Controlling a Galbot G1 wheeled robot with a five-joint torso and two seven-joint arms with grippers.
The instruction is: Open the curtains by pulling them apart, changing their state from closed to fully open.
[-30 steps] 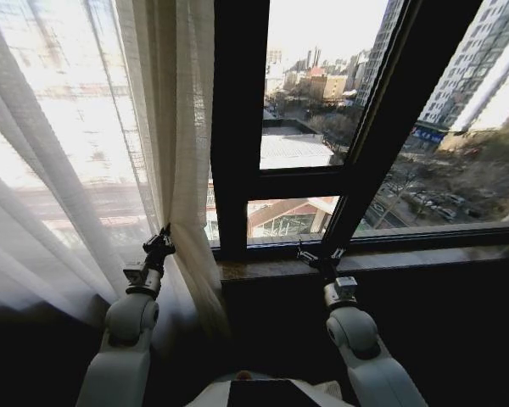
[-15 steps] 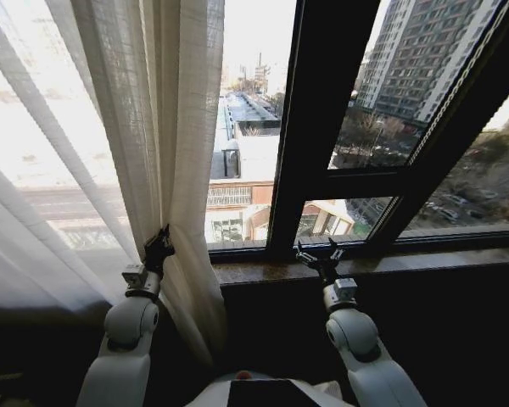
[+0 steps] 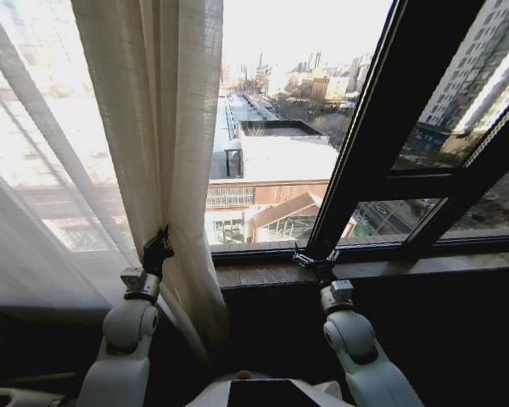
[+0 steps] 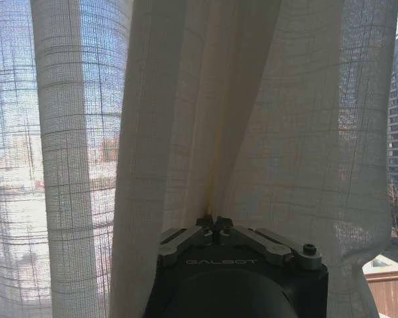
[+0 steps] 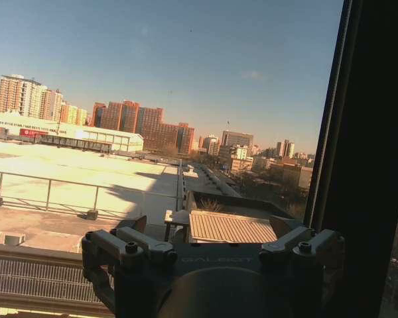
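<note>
One curtain (image 3: 165,127) hung bunched beside the window frame (image 3: 369,161), pinched by the closed left gripper (image 3: 159,248); the right gripper (image 3: 312,259), at the frame's foot, stood open and empty.

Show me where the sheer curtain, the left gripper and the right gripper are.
sheer curtain (image 3: 165,127), head view: on the bunched pleats beside the bare glass.
left gripper (image 3: 159,246), head view: at its tip, pinched on the curtain fold.
right gripper (image 3: 316,259), head view: between its open jaws, at the window sill.

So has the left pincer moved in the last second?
Yes. The left pincer, shut on the curtain, went left: the window upright, beside the curtain's edge before, now stands well right.
</note>
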